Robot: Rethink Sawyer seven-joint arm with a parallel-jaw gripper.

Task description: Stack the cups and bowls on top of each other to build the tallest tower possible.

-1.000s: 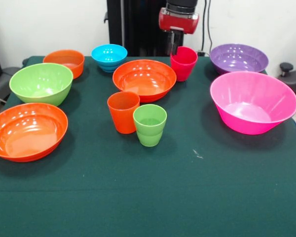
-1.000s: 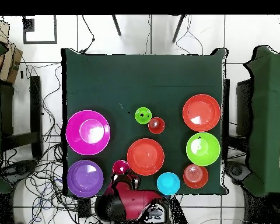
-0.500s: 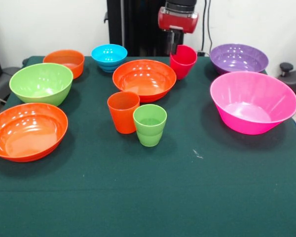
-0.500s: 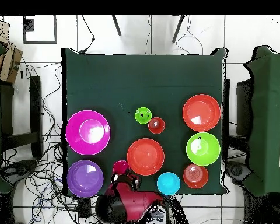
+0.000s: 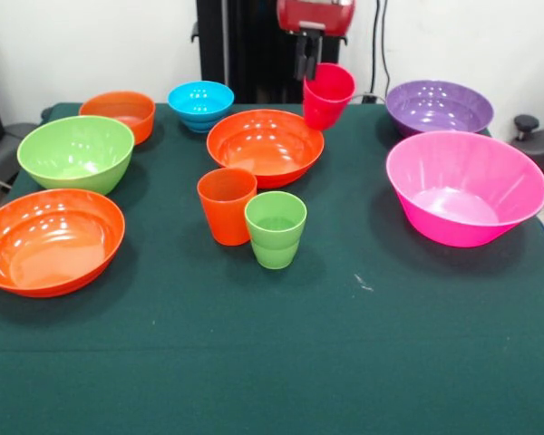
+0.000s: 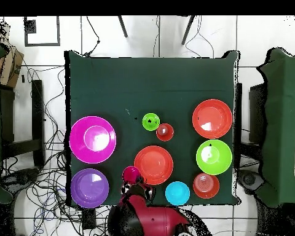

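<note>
My gripper (image 5: pixel 306 62) is shut on the rim of the magenta-red cup (image 5: pixel 327 94) and holds it tilted, lifted off the table at the far side, next to a wide orange bowl (image 5: pixel 265 145). The cup also shows in the overhead view (image 6: pixel 131 174). The orange cup (image 5: pixel 226 205) and the light green cup (image 5: pixel 275 228) stand upright and touching mid-table. The pink bowl (image 5: pixel 464 187) and purple bowl (image 5: pixel 438 106) sit on the right. The green bowl (image 5: pixel 75 152), second wide orange bowl (image 5: pixel 48 239), small orange bowl (image 5: pixel 119 113) and small blue bowl (image 5: pixel 200 104) sit on the left.
The green cloth table (image 5: pixel 281 362) has open room along its near side. The robot's black pedestal (image 5: pixel 245 45) stands behind the far edge. Cables lie on the floor around the table in the overhead view (image 6: pixel 45 184).
The gripper has risen with the magenta-red cup, lifting it off the table and a little toward the wide orange bowl. The other cups and bowls have not moved.
</note>
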